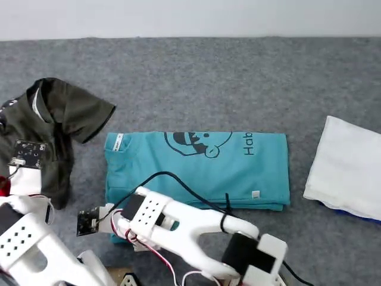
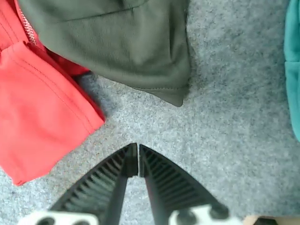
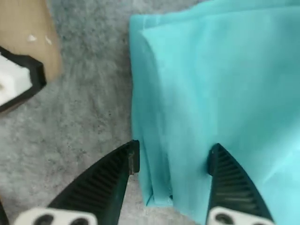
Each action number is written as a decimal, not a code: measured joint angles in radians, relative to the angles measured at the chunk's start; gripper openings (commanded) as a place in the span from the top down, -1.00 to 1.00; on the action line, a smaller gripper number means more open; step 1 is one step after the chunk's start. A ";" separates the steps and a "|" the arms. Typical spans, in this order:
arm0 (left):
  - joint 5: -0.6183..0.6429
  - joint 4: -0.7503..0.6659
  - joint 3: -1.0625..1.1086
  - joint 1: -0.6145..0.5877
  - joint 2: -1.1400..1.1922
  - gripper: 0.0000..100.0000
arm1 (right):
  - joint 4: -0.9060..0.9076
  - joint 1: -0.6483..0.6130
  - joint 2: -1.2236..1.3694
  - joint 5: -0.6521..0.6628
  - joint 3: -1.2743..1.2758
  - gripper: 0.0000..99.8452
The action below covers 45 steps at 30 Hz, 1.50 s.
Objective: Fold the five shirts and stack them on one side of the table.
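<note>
A teal shirt (image 1: 199, 170) lies folded into a long band across the middle of the grey table. My right gripper (image 3: 174, 159) is open at its near left corner (image 3: 154, 197), one finger on the carpet and the other over the cloth; the right arm (image 1: 178, 223) lies along the shirt's near edge. A dark olive shirt (image 1: 56, 122) lies crumpled at the far left, partly over a red shirt (image 2: 37, 108). My left gripper (image 2: 138, 159) is shut and empty over bare carpet, just short of both. A folded white shirt (image 1: 348, 167) rests at the right on a blue one (image 1: 351, 213).
The grey carpet (image 1: 238, 77) behind the teal shirt is free up to the white wall. The left arm (image 1: 24, 238) stands at the near left corner. A tan board (image 3: 42, 37) and a white-and-black part (image 3: 18, 82) lie close to the right gripper.
</note>
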 measured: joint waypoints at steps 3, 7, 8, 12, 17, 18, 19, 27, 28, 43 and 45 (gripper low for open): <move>0.000 0.000 0.000 0.000 0.000 0.97 | -0.011 0.000 0.041 -0.002 -0.005 0.51; 0.000 0.000 0.000 0.000 0.000 0.97 | 0.006 0.000 0.084 -0.003 -0.044 0.54; 0.000 0.000 0.000 0.000 0.000 0.97 | 0.018 0.000 0.097 -0.003 -0.063 0.59; 0.000 0.000 0.000 0.000 0.000 0.97 | 0.069 0.003 0.166 -0.003 -0.163 0.87; 0.000 0.000 0.000 0.000 0.000 0.97 | 0.160 0.008 0.269 -0.003 -0.307 0.97; 0.000 0.000 0.000 0.000 0.000 0.97 | 0.176 0.008 0.288 -0.003 -0.328 0.98; 0.000 0.000 0.000 0.000 0.000 0.97 | 0.189 0.008 0.305 -0.003 -0.347 0.98; 0.000 0.000 0.000 0.000 0.000 0.97 | 0.224 0.028 0.338 -0.002 -0.405 0.98; 0.000 0.000 0.000 0.000 0.000 0.97 | 0.235 0.028 0.348 -0.002 -0.422 0.98; 0.000 0.000 0.000 0.000 0.000 0.97 | 0.365 0.183 0.358 0.000 -0.674 0.98; 0.000 0.000 0.000 0.000 0.000 0.97 | 0.365 0.204 0.358 0.000 -0.695 0.96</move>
